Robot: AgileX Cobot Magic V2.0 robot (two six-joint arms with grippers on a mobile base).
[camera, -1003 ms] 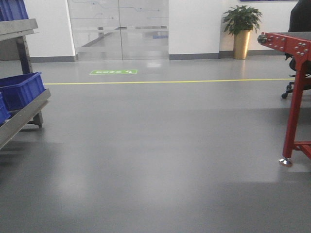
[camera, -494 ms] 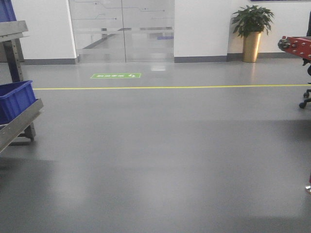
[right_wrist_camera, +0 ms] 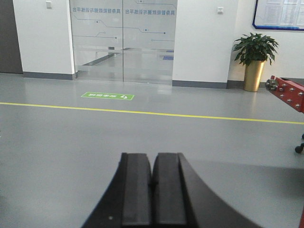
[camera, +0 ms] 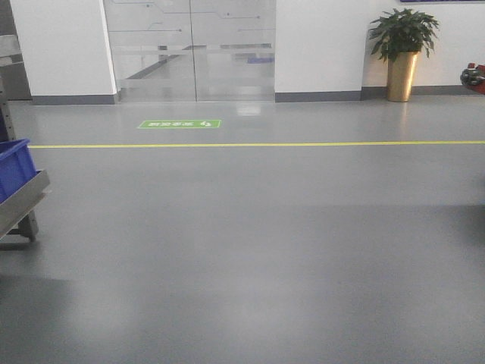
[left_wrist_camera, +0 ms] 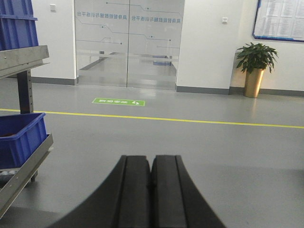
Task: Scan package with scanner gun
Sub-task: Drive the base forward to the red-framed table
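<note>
We see neither package nor scanner in any view, so which way they lie from our jaws, and which arm is nearer, we cannot tell. Left gripper [left_wrist_camera: 151, 159] and right gripper [right_wrist_camera: 153, 156] both have jaws pressed together, empty, only floor [camera: 242, 250] ahead

Grey floor [camera: 242, 265], yellow line [camera: 303, 143] — glass doors [camera: 189, 49], plant [camera: 402, 34]
</note>
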